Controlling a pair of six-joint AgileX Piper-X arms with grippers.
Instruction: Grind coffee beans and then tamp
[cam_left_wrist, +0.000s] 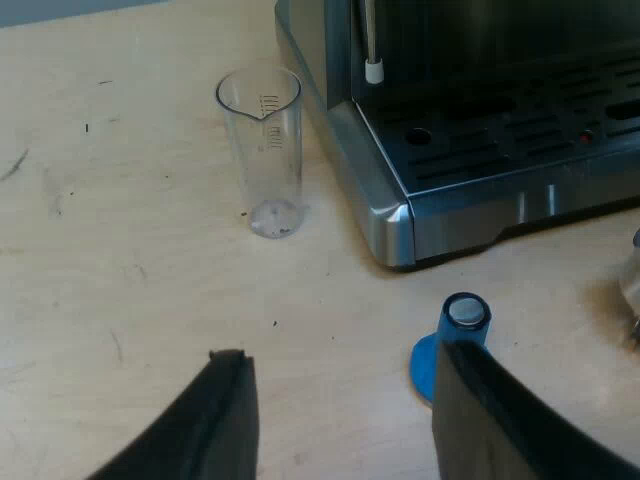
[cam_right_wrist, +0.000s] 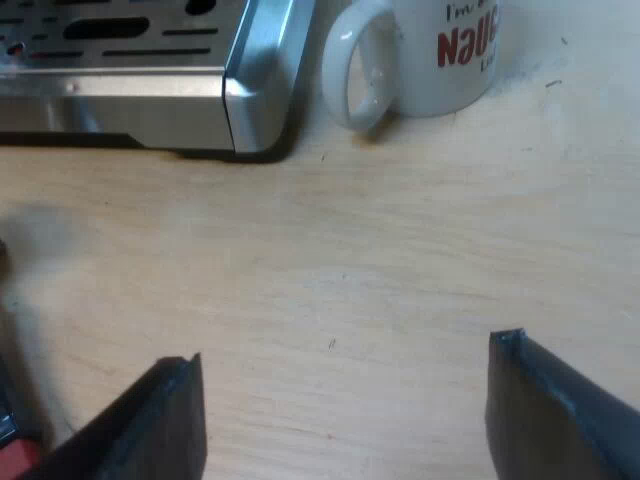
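The blue tamper (cam_left_wrist: 447, 343) with a silver top stands upright on the wooden table, close before the espresso machine's drip tray (cam_left_wrist: 500, 150). My left gripper (cam_left_wrist: 340, 385) is open just above the table, one finger (cam_left_wrist: 500, 410) partly covering the tamper's base. A clear measuring glass (cam_left_wrist: 262, 150) stands beside the machine's corner. In the right wrist view my right gripper (cam_right_wrist: 345, 365) hangs open over bare table, nothing between its fingers. A white mug (cam_right_wrist: 420, 55) with red lettering stands by the machine's corner (cam_right_wrist: 250, 100). A red end (cam_right_wrist: 15, 455) of the holder's handle shows beside one right finger.
The steam wand tip (cam_left_wrist: 373, 70) hangs over the drip tray. A blurred metal object (cam_left_wrist: 630, 285) sits at the table near the tray's front. Bare wooden table (cam_right_wrist: 350, 260) lies between the right gripper and the machine.
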